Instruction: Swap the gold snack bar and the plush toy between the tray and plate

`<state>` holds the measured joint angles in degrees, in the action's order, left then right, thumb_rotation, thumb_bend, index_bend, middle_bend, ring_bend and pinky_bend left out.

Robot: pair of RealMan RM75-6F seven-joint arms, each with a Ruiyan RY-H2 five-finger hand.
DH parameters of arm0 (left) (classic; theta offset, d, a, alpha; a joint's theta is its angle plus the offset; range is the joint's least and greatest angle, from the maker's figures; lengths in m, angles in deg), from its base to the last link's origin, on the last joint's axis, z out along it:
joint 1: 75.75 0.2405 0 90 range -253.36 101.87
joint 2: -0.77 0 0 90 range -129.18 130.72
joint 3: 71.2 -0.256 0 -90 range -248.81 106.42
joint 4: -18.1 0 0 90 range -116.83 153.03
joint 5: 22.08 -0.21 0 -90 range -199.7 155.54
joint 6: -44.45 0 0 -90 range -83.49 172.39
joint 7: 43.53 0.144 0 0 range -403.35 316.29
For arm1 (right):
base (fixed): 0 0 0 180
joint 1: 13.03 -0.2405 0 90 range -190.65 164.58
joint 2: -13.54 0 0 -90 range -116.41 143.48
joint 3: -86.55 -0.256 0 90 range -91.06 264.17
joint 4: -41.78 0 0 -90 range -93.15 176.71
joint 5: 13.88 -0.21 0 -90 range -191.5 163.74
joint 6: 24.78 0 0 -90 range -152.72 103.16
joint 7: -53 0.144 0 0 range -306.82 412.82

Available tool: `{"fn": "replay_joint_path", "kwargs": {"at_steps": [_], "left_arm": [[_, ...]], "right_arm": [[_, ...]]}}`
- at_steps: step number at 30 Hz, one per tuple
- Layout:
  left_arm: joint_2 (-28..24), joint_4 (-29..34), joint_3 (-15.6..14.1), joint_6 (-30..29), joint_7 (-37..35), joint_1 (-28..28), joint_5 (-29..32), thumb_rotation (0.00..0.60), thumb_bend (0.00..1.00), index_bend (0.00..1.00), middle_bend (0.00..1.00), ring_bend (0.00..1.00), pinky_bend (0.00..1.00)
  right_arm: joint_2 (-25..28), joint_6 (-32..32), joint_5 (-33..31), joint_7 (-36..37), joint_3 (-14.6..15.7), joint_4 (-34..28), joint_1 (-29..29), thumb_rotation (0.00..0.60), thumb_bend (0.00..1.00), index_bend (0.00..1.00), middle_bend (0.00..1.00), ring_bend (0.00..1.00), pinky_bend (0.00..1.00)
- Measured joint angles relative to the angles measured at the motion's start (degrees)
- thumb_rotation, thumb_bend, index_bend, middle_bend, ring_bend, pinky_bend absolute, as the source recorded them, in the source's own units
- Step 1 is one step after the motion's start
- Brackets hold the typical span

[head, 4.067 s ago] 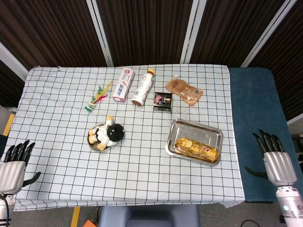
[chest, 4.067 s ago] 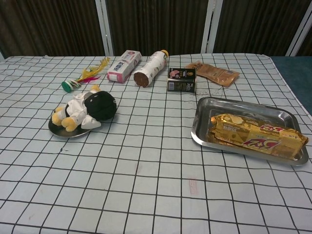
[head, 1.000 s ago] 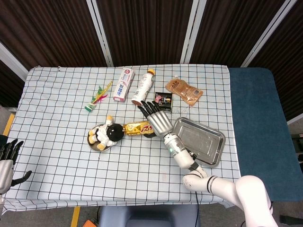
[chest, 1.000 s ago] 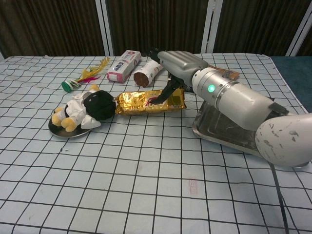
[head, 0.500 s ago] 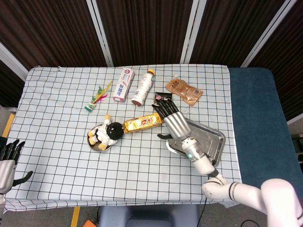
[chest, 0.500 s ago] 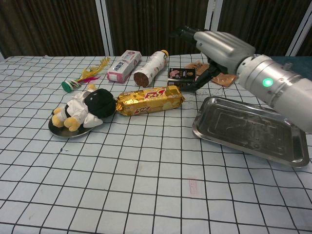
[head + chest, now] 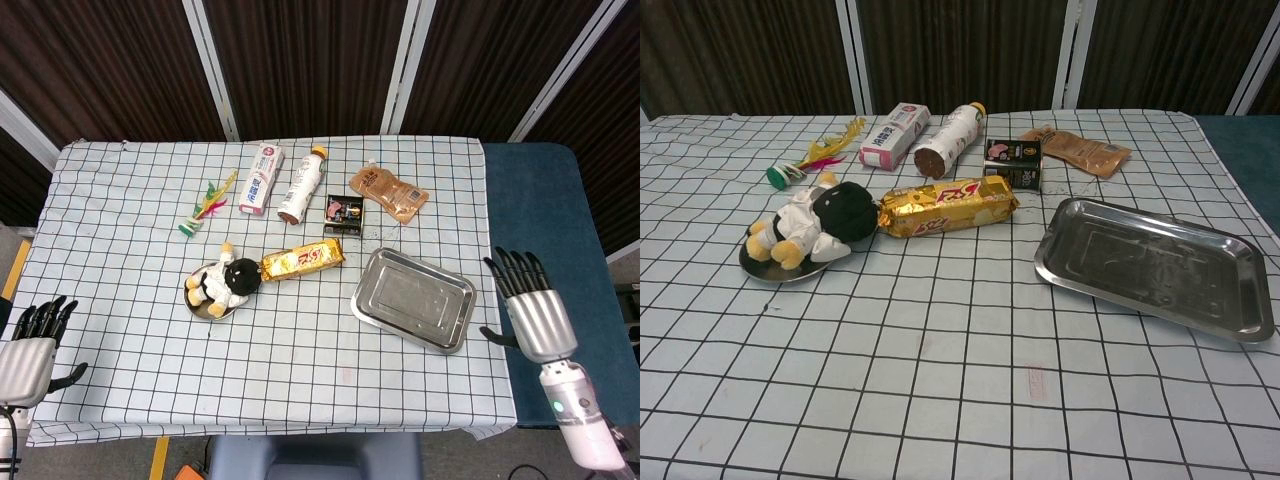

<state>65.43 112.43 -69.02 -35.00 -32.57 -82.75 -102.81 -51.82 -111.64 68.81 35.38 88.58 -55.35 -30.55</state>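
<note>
Wrapper of gold snack bar (image 7: 948,206) crinkled, shiny; each robot hand released.

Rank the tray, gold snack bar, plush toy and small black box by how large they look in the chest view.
1. tray
2. gold snack bar and plush toy, too alike to separate
3. small black box, farther away

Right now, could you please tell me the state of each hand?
Left hand: open, holding nothing, beside the table's near left corner.
Right hand: open, holding nothing, off the table's right edge.
</note>
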Motion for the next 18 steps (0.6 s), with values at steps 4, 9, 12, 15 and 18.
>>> {"fn": "replay_joint_path", "kwargs": {"at_steps": [4, 9, 12, 15, 18], "left_arm": [[0.0, 0.8, 0.3, 1.6, 0.0, -1.2, 0.3, 0.600, 0.24, 0.00, 0.00, 0.00, 0.00], [0.3, 2.0, 0.9, 3.2, 0.2, -3.2, -0.5, 0.600, 0.23, 0.00, 0.00, 0.00, 0.00], [1.0, 3.1, 1.5, 5.0, 1.6, -4.7, -0.2, 0.600, 0.23, 0.00, 0.00, 0.00, 0.00], [2.0, 4.5, 2.4, 7.4, 4.3, -6.7, 1.6, 0.600, 0.20, 0.00, 0.00, 0.00, 0.00], [3.8, 5.4, 3.5, 10.6, 7.7, -9.4, 4.4, 0.600, 0.20, 0.00, 0.00, 0.00, 0.00]], "right_arm": [[0.3, -4.4, 0.1, 0.7, 0.4, 0.8, 4.1, 0.600, 0.04, 0.00, 0.00, 0.00, 0.00], [-0.1, -7.7, -1.2, 5.8, -1.0, 2.6, 7.5, 0.600, 0.04, 0.00, 0.00, 0.00, 0.00], [-0.4, -8.8, -1.6, 9.5, -2.1, 3.8, 8.9, 0.600, 0.04, 0.00, 0.00, 0.00, 0.00], [-0.5, -9.7, -1.3, 12.9, -3.0, 4.9, 10.1, 0.600, 0.04, 0.00, 0.00, 0.00, 0.00], [-0.4, -9.9, -0.4, 15.6, -3.5, 5.5, 10.8, 0.600, 0.04, 0.00, 0.00, 0.00, 0.00]]}}
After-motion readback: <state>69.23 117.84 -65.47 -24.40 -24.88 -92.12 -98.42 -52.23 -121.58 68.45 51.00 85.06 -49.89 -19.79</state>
